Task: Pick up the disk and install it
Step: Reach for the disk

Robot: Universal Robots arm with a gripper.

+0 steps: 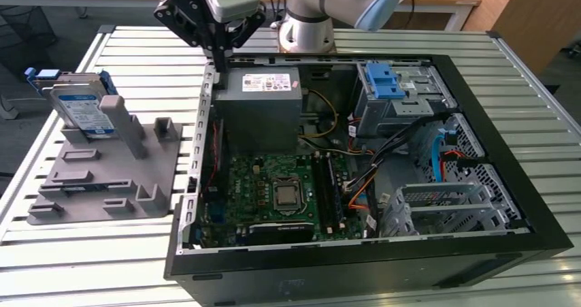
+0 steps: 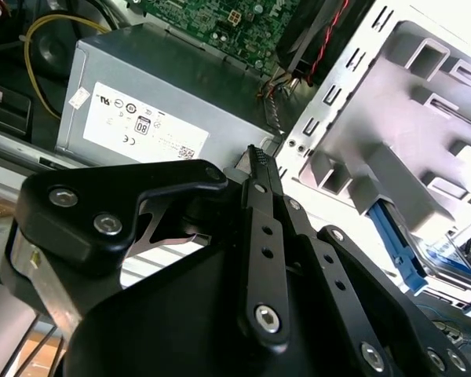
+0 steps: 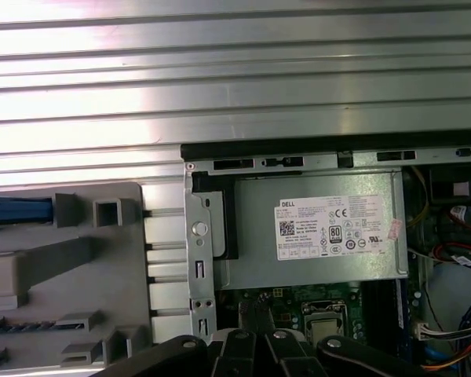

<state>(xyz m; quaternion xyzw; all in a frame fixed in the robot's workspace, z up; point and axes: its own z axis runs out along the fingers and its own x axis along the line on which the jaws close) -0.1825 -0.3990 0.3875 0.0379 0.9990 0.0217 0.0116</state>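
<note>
The silver rectangular blue-railed disk [image 1: 80,109] stands in a grey moulded plastic holder [image 1: 100,174], well apart from the black gripper [image 1: 219,63], which is closed and empty.

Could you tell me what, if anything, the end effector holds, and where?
Nothing: the black end effector is empty; the silver blue-railed disk stands in the grey fixture.

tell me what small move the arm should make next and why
Probably a sideways shift toward the exterior view's left, to bring it over the disk. The gripper hangs above the computer case beside the power supply. Its fingers are shut on nothing, and the disk stands upright in the grey fixture, untouched.
</note>
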